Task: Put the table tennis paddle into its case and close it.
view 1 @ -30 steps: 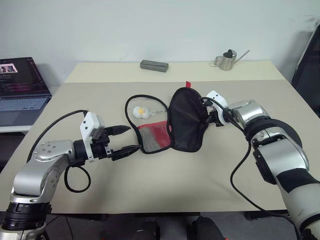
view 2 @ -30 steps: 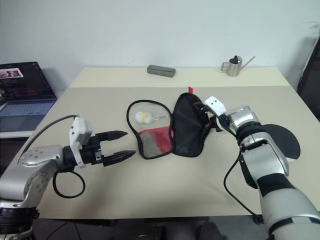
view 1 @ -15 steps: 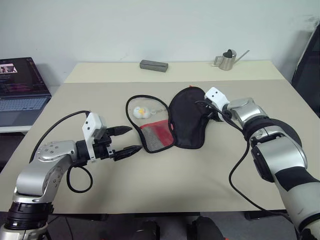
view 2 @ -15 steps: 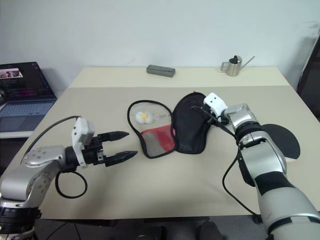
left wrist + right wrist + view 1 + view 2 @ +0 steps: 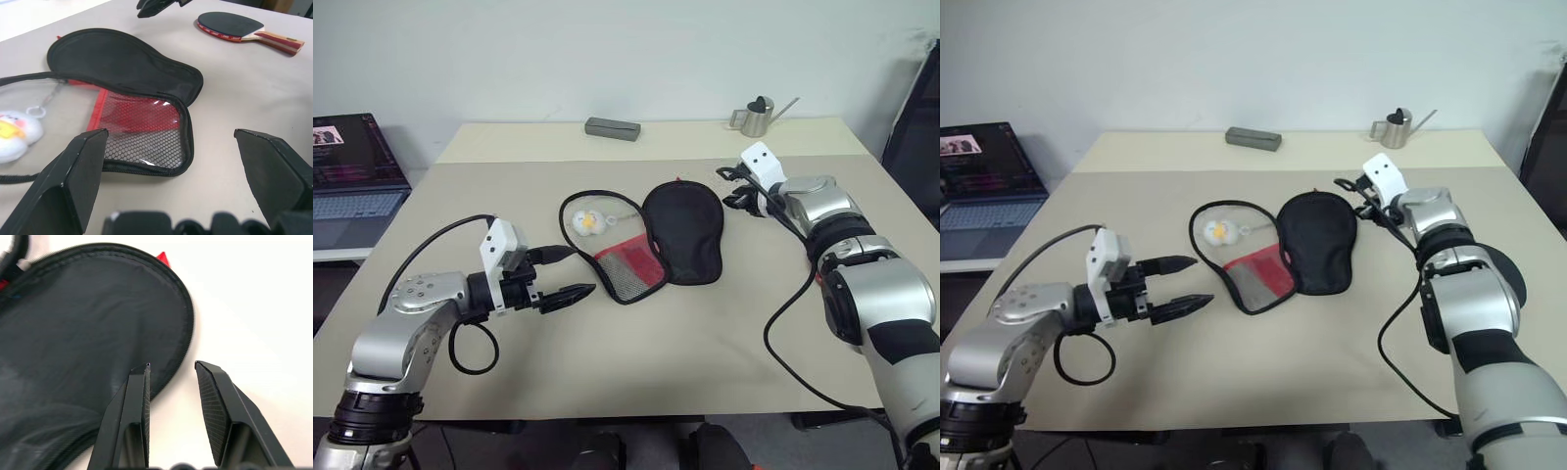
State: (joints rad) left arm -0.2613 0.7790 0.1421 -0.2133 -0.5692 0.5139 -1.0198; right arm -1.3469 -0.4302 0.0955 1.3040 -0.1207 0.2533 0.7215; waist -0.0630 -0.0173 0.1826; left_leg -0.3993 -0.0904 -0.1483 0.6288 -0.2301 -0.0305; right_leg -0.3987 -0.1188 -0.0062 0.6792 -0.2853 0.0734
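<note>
The left pincer (image 5: 570, 273) waits wide open, just near the black soft paddle-shaped case (image 5: 680, 235), which lies unzipped on the beige surface (image 5: 656, 362). Farther, the right pincer (image 5: 171, 369) hovers slightly open, empty, over the case's far right edge. The black-faced paddle with striped wooden handle (image 5: 244, 30) lies to the right; grip its handle first, I think.

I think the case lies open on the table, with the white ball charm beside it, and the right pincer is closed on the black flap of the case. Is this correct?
Not quite. The right pincer is open and holds nothing; it hangs just past the edge of the case, as the right wrist view shows. The rest is right: the case lies open on the table, with the ball charm beside it.
</note>
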